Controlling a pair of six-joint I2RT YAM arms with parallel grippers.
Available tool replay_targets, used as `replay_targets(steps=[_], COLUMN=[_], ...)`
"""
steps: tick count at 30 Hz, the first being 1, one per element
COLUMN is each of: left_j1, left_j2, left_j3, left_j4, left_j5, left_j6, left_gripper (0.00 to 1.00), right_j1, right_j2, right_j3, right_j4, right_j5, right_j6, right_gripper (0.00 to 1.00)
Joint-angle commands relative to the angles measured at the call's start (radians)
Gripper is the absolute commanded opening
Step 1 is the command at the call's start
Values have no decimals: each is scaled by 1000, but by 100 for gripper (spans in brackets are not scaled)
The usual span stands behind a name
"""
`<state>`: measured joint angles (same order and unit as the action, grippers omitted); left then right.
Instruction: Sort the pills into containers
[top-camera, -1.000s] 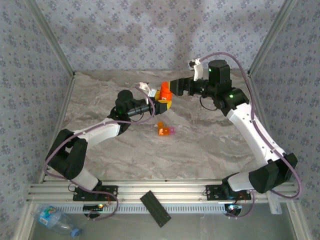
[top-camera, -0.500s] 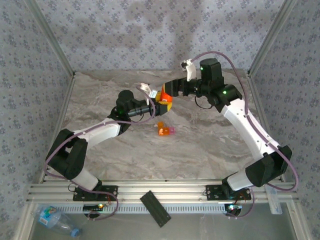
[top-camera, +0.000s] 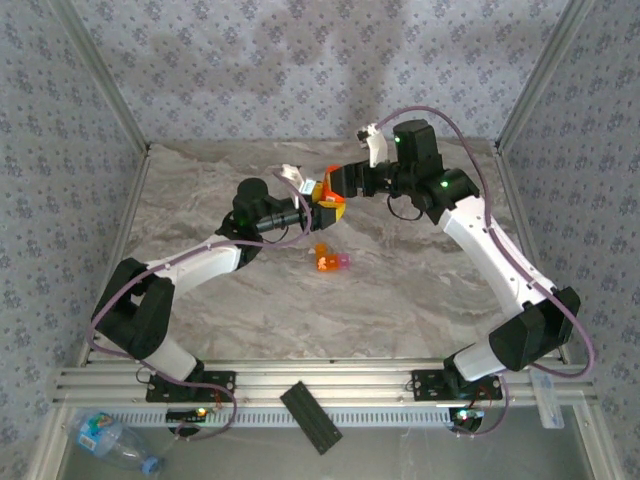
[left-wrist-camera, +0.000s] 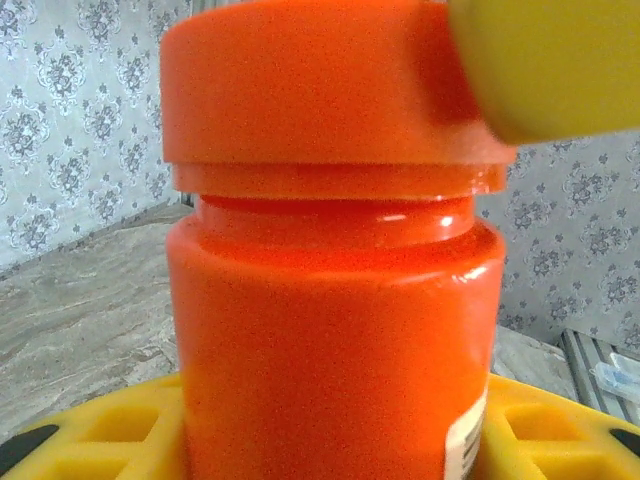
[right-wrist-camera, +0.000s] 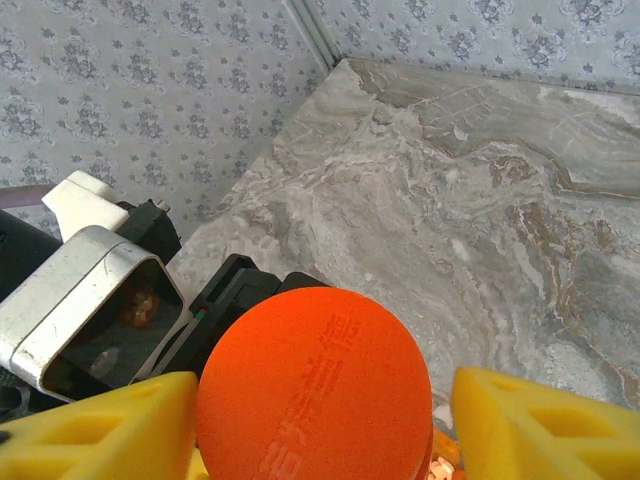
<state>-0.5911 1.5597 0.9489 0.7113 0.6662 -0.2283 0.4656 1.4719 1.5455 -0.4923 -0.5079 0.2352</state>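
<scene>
The left fingers (left-wrist-camera: 110, 432) grip the orange pill bottle (left-wrist-camera: 330, 330) by its body and hold it upright toward the back of the bench (top-camera: 420, 290), near the middle. The right fingers (right-wrist-camera: 545, 425) stand open on either side of the bottle's cap (right-wrist-camera: 315, 395), one against its edge, the other just beside it with a thin gap. Nearer the arms' bases, the small orange box (top-camera: 323, 263) with its pink piece (top-camera: 344, 261) lies on the bench, apart from both arms
</scene>
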Motion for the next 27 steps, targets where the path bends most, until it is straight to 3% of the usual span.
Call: replay_targets(steps=[1, 8, 11, 16, 27], left_j1=[-6, -6, -6, -6, -8], left_j2=[-27, -25, -29, -40, -40], left_j3=[40, 49, 64, 83, 97], left_j4=[27, 8, -34, -87, -84], left_j5=[23, 28, 38, 42, 21], left_j6=[17, 29, 60, 101, 99], left_gripper=[0, 0, 0, 0, 0], right_j1=[5, 6, 10, 24, 60], right_j2=[-5, -3, -5, -16, 2], right_j3=[18, 29, 49, 67, 27], right_j4=[-15, -43, -94, -169, -134], right_j5=[-4, -27, -18, 32, 126], right_j6=[-13, -46, -111, -208, -99], right_gripper=[62, 40, 35, 32, 32])
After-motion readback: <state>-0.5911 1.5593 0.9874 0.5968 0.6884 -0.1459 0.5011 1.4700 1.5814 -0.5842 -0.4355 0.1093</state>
